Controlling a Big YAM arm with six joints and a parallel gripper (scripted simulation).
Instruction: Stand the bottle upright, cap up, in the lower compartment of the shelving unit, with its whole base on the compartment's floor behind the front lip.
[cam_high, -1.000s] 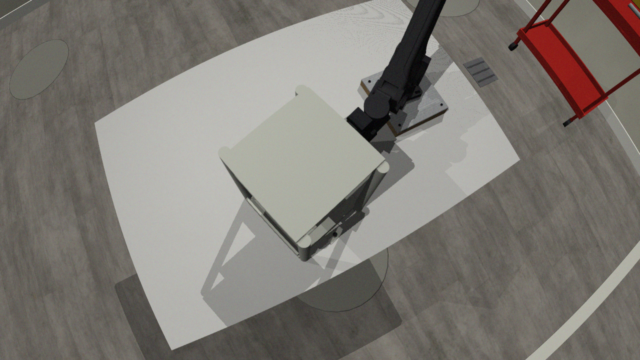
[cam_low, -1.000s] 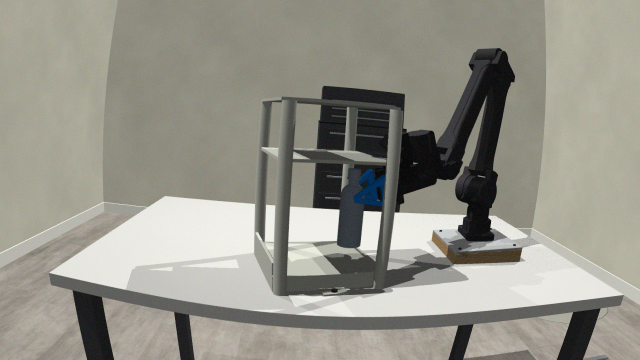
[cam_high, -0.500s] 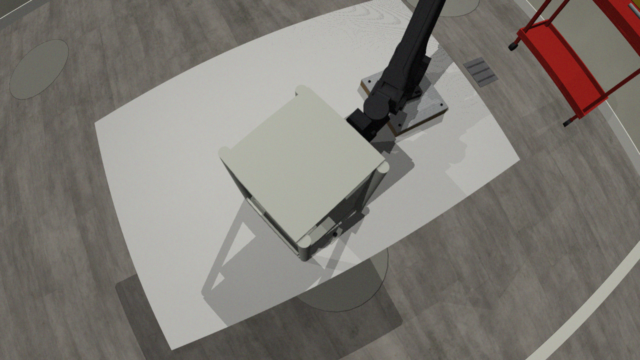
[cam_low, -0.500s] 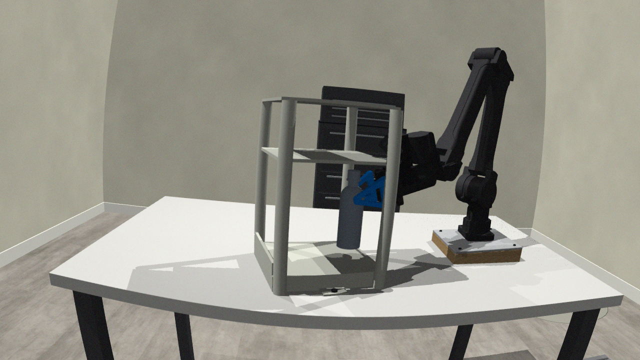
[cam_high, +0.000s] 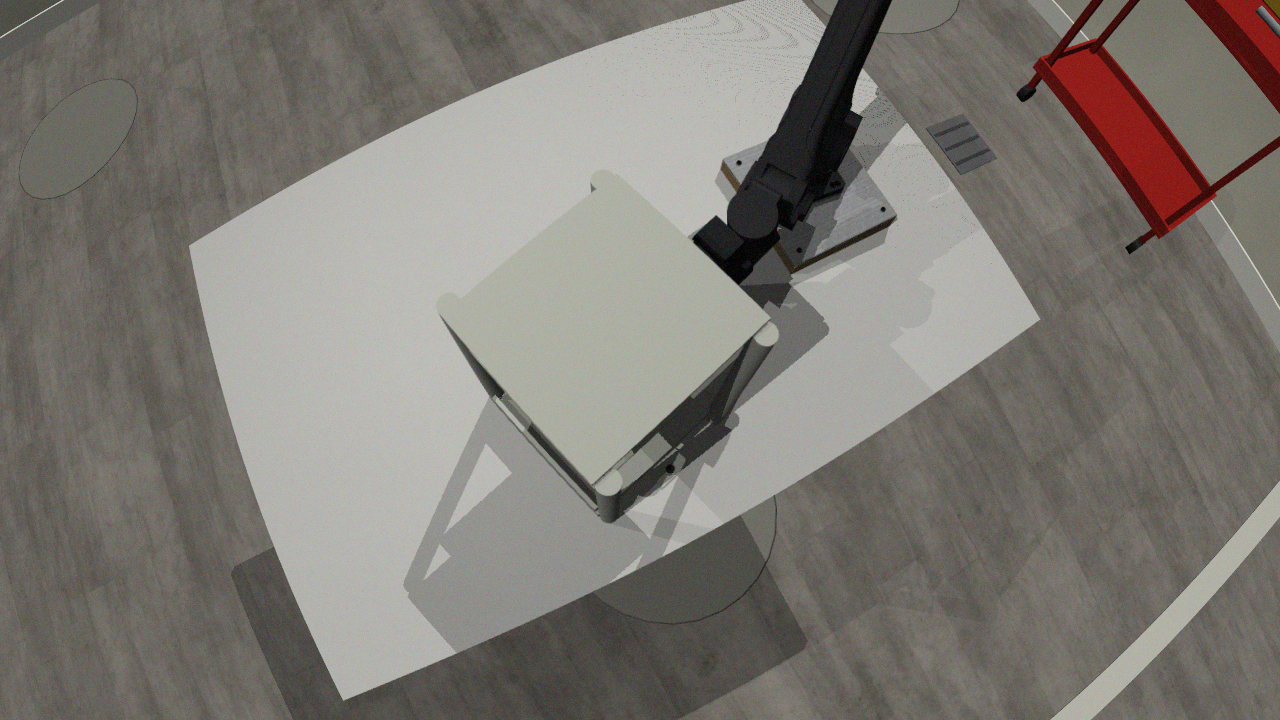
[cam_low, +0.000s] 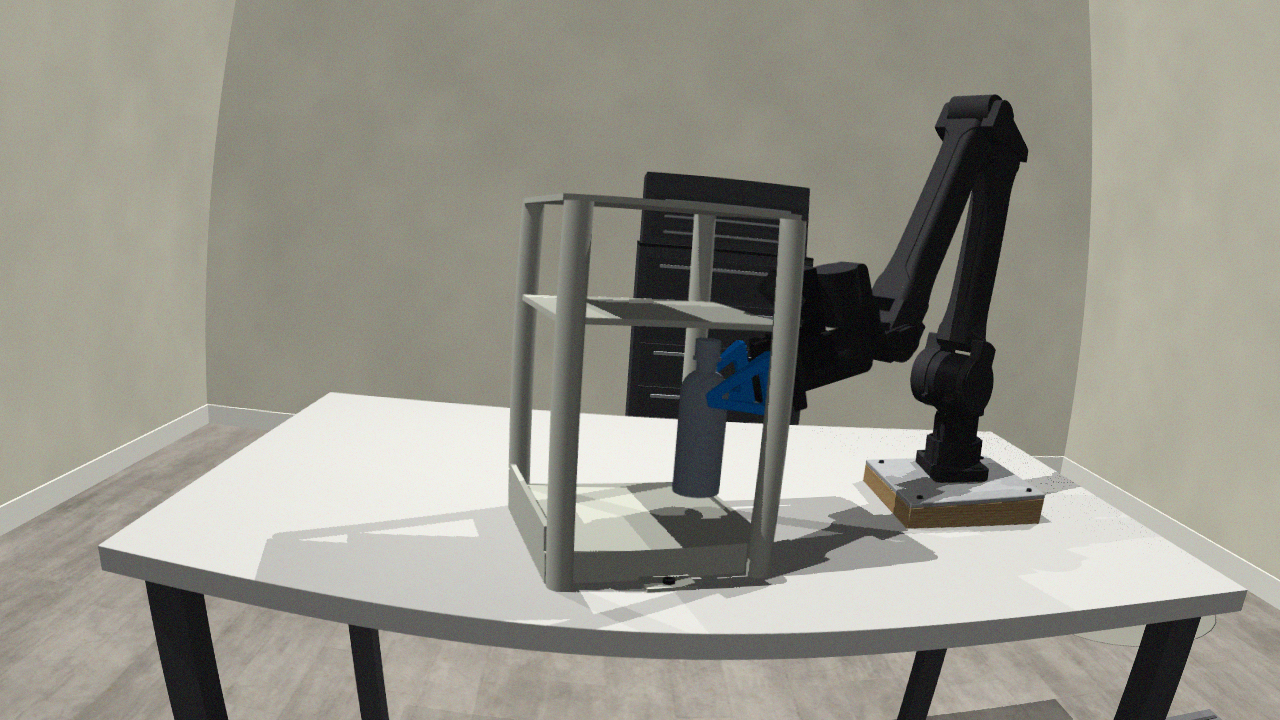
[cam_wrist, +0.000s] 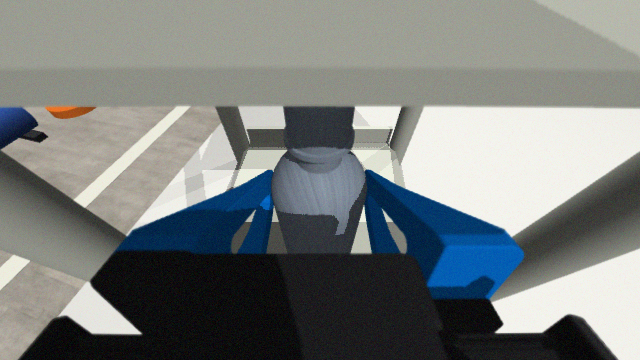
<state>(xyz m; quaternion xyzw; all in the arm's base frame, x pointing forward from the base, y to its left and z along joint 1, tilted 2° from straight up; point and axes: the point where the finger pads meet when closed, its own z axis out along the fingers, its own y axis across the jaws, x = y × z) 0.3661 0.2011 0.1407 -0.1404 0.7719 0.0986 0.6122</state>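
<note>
The grey bottle (cam_low: 699, 420) stands upright, cap up, inside the lower compartment of the shelving unit (cam_low: 646, 394). Its base is at or just above the compartment's floor; I cannot tell if it touches. My gripper (cam_low: 732, 376) with blue fingers is shut on the bottle's upper body, just below the neck. In the wrist view the bottle (cam_wrist: 318, 195) sits between the blue fingers of the gripper (cam_wrist: 318, 200), with the middle shelf (cam_wrist: 320, 55) close above. From overhead the shelving unit's top panel (cam_high: 601, 326) hides the bottle and gripper.
The arm's base (cam_low: 953, 488) is mounted on a wooden block at the table's right. The unit's round posts (cam_low: 778, 394) flank the arm. A dark drawer cabinet (cam_low: 716, 268) stands behind the table. A red cart (cam_high: 1154, 125) is on the floor.
</note>
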